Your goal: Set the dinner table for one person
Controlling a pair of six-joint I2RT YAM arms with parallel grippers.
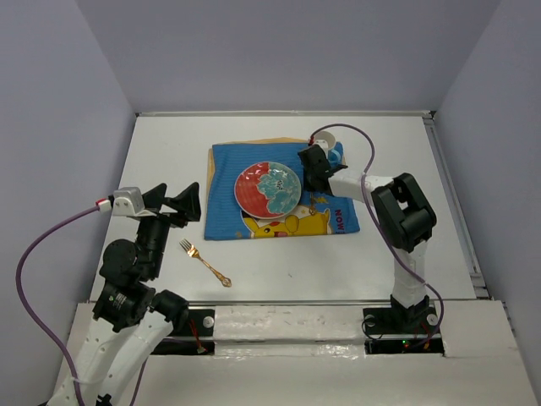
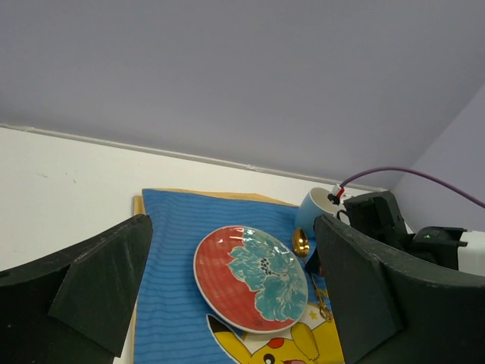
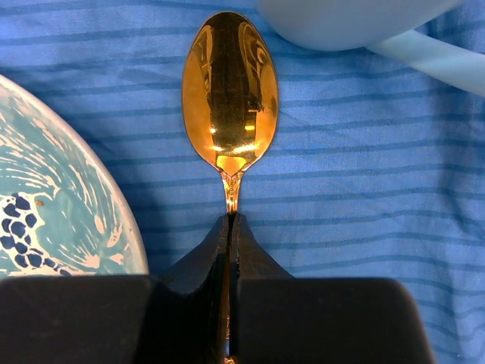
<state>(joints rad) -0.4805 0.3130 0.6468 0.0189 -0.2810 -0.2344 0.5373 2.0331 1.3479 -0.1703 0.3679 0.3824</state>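
Gold-coloured metal spoon (image 3: 229,91) is seen clamped by its handle between the closed fingers of the right gripper (image 3: 229,227). Its bowl is held low over the blue cartoon-printed cloth placemat (image 1: 226,173), just beside the round red plate with a teal flower pattern (image 1: 268,189), its tip close to the pale blue mug (image 3: 341,19). The placemat is spread on the far middle of the large matte white dinner table (image 1: 169,144). The left gripper (image 1: 176,201) is held above the table's left side with jaws spread wide and empty, near a gold fork (image 1: 204,262) lying on the bare white top.
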